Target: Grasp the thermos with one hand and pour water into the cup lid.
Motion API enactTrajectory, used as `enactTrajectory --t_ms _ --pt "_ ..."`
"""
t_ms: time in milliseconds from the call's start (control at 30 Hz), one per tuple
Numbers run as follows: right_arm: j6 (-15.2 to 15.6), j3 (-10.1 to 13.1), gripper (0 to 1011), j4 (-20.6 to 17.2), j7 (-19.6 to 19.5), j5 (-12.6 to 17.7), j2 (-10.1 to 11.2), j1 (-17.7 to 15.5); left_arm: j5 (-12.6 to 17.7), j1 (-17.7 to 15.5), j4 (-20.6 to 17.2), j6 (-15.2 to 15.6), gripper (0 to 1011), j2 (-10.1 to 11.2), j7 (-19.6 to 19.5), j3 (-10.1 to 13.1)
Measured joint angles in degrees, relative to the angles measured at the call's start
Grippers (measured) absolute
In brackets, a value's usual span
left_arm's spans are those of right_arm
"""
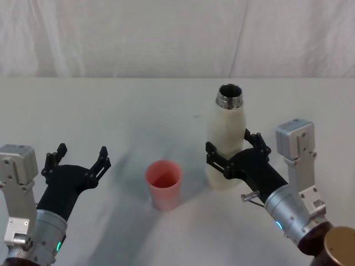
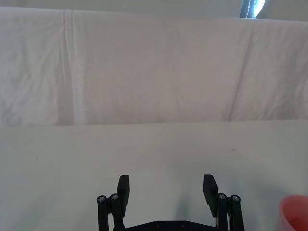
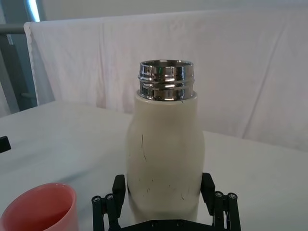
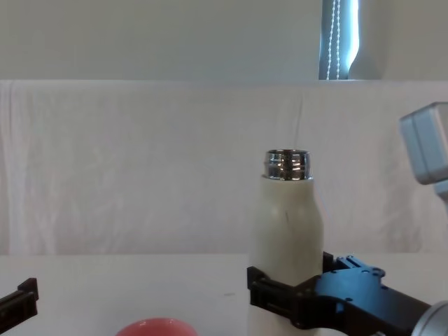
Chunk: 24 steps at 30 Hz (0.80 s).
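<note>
Thermos (image 1: pixel 227 145) stands upright on the table (image 1: pixel 111 111), neck uncapped, right of the cup lid (image 1: pixel 163 184). Right gripper (image 1: pixel 234 151) straddles its lower body. Left gripper (image 1: pixel 77 158) hovers spread wide, holding nothing.

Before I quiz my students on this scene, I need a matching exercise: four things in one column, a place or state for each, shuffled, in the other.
Column one:
1. tall cream-white thermos with a chrome neck
2. small pink-red cup lid
3. left gripper
4. right gripper

Column two:
A. open, holding nothing, above bare table
B. upright, cap off
C. fingers on either side of the bottle's lower body
D. on the table between the two grippers

Pairs: 1-B, 2-D, 3-A, 4-C
</note>
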Motion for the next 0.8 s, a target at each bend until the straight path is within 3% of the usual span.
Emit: enactTrajectory --t_ms 800 --pt "-1.3 3.1 1001 -6.8 -0.7 0.7 1.8 -6.4 0.0 0.0 0.0 0.0 1001 0.0 0.0 0.0"
